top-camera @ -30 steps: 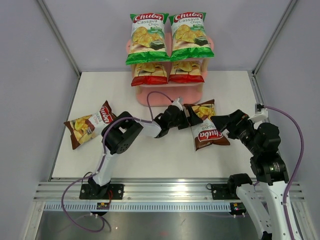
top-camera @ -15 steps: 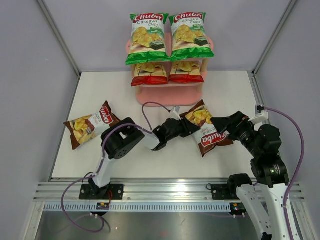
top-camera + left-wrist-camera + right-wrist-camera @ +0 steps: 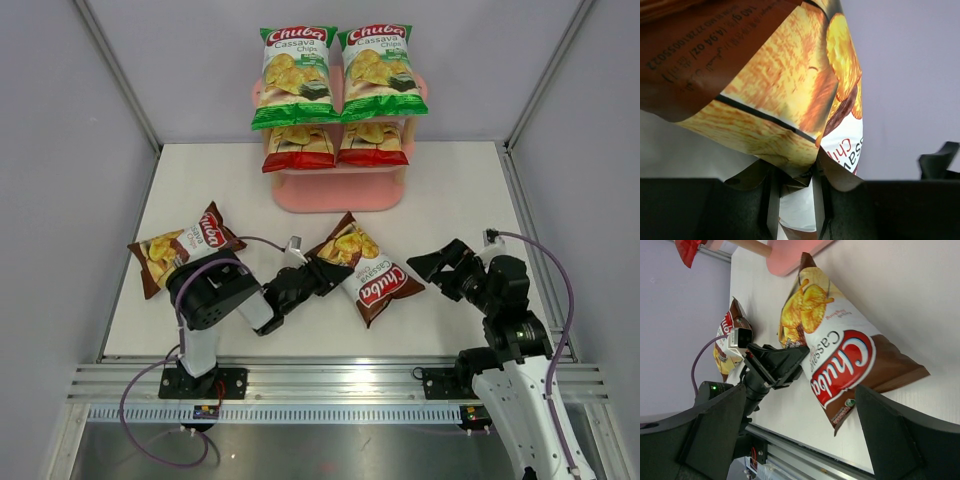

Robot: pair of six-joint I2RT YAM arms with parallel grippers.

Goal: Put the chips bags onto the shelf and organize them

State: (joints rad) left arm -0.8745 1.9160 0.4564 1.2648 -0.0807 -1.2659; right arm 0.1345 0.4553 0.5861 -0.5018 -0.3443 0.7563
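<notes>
A dark brown chips bag [image 3: 368,270] lies logo-up on the white table, in front of the shelf [image 3: 340,192]. My left gripper [image 3: 320,277] is shut on its left edge. The left wrist view shows the bag [image 3: 765,95] rising from the left gripper [image 3: 795,185], its crumpled edge pinched between the two pads. My right gripper [image 3: 440,267] stands open to the right of this bag, apart from it. A second brown bag [image 3: 181,249] lies at the left. Two green bags [image 3: 297,75] [image 3: 381,70] stand on the shelf's top board. Two red bags [image 3: 298,147] [image 3: 373,143] sit on the tier below.
The pink shelf's bottom board [image 3: 795,257] is bare where it shows. Grey walls close in the table on three sides. An aluminium rail [image 3: 330,385] runs along the near edge. In the right wrist view, the held bag [image 3: 845,355] lies beyond the open right gripper [image 3: 805,440].
The left gripper has shut on the brown bag's edge and dragged it toward the front left, turning it. The right arm has moved down, still open.
</notes>
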